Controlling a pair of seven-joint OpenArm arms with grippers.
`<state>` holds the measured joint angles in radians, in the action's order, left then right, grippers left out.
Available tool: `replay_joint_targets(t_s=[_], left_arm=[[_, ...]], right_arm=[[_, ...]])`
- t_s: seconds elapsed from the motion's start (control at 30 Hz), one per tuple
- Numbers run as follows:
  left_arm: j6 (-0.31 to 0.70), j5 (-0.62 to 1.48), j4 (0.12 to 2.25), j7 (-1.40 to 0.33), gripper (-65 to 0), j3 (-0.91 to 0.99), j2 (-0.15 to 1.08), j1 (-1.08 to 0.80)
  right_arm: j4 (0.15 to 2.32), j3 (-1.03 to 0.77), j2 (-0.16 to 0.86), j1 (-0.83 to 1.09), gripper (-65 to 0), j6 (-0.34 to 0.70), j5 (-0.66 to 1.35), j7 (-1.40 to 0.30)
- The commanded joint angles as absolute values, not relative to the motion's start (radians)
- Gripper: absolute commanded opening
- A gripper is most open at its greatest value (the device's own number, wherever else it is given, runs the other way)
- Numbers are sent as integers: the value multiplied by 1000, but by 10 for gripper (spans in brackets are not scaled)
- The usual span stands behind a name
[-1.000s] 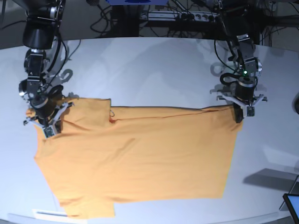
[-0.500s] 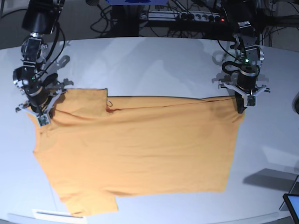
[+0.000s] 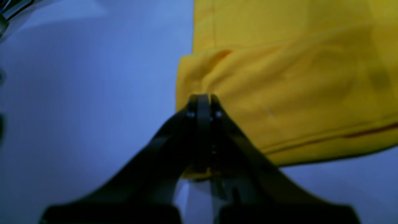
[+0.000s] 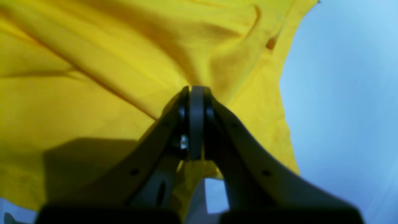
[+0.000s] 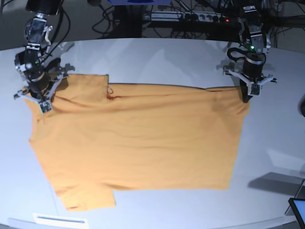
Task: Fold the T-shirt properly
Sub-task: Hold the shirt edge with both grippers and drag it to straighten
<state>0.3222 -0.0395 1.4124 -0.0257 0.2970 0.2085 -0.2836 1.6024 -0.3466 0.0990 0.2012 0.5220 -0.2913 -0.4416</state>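
The orange-yellow T-shirt (image 5: pixel 143 138) lies spread flat on the white table (image 5: pixel 157 57), with a short sleeve at the near left. My left gripper (image 5: pixel 248 98) is at the shirt's far right corner, shut on the cloth. In the left wrist view its closed fingertips (image 3: pixel 201 97) pinch a bunched corner of the T-shirt (image 3: pixel 295 77). My right gripper (image 5: pixel 45 107) is at the far left corner by the other sleeve. In the right wrist view it (image 4: pixel 194 88) is shut on a pulled-up fold of the T-shirt (image 4: pixel 77 77).
Cables and a power strip (image 5: pixel 190 16) run behind the table's far edge. A dark screen corner (image 5: pixel 298 210) pokes in at the bottom right. A white strip (image 5: pixel 59 220) lies at the front edge near the lower sleeve.
Both grippers have moved toward the far side of the table, dragging the T-shirt with them. Its far edge is now pulled straighter between them.
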Motion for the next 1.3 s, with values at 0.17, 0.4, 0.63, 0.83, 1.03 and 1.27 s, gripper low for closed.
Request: replay_joint_targets(t_s=[0.17,0.4,0.63,0.83,1.03,1.27], left_arm=[[318,-47,1532,-94,-650,335,222,-361],[318,-47,1609,-94,-650,371,216,-446],[318,-38,1615,-88,-650,371,211,-495],[317,-36,1745,-94,-650,371,197,-498],[317,-44,1793,-107,-650,371,191,-410],[323,-44,1618,-188,-650,358,197,-254]], right_arm=[[1682,-351,70,283,-647,538,-312,-489],[1722,-352,70,371,-647,538,-309,-487],[1722,-383,48,400,-647,538,-309,-481],[1722,-387,44,381,-647,539,-309,-479],[1721,-386,42,364,-647,539,-309,-481],[1721,-386,42,364,-647,539,-309,-481]])
